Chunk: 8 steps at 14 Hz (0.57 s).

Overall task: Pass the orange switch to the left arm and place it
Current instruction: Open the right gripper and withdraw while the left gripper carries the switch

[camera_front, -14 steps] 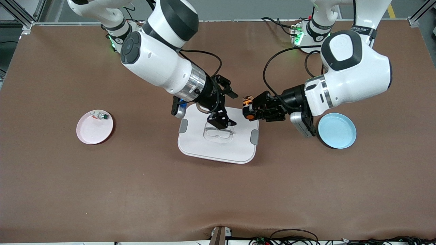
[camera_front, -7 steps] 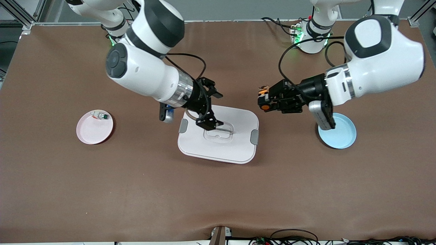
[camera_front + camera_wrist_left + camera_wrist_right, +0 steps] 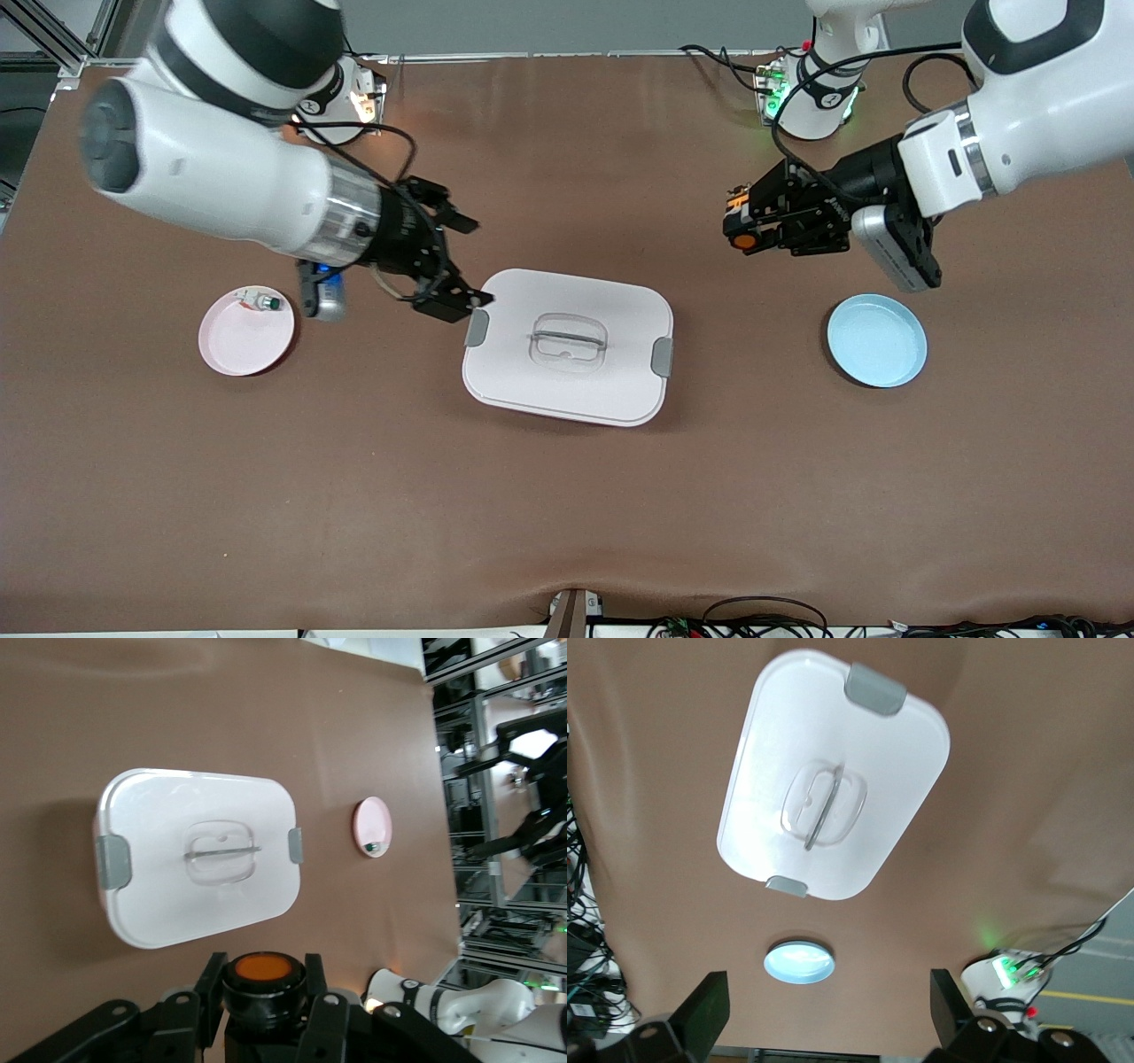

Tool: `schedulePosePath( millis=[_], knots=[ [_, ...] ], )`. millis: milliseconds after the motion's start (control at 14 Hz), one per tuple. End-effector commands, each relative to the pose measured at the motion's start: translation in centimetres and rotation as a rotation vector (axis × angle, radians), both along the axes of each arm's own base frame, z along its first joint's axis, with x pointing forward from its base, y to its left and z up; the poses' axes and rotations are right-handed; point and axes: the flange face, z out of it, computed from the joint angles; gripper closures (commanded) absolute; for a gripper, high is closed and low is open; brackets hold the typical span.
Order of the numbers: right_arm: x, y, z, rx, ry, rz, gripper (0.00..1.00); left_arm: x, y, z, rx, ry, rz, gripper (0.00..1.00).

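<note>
Between the left gripper's closed fingers sits the orange switch, its round orange cap facing the front camera; in the left wrist view the cap shows clamped between the black fingers. Gripper and switch hang over bare table between the box and the left arm's base, above the table near the blue plate. The left arm reaches in at a downward slant from its end of the table. The right gripper, fingers spread wide and empty, hangs beside the box's grey latch, between the box and the pink plate, which holds a green-capped switch.
</note>
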Motion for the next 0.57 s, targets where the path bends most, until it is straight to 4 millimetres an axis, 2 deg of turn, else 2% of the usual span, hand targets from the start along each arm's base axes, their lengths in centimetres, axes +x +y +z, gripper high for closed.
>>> schedulePosePath(
  millis=[0, 143, 285, 499],
  knots=[
    [-0.4, -3.5, 1.6, 0.010, -0.013, 0.087, 0.00, -1.3, 1.8, 2.1, 0.090, -0.003, 0.006, 1.00],
    [-0.3, -6.3, 2.4, 0.013, -0.039, 0.137, 0.00, -1.9, 2.1, 2.4, 0.140, 0.000, -0.017, 1.00],
    [0.3, -8.9, 2.3, 0.020, -0.058, 0.187, 0.00, -2.8, 2.7, 3.7, 0.239, -0.031, -0.033, 1.00],
    [0.2, -12.2, 2.3, -0.011, -0.083, 0.287, 0.00, -3.9, 3.4, 4.3, 0.370, -0.026, -0.035, 1.00]
  ],
)
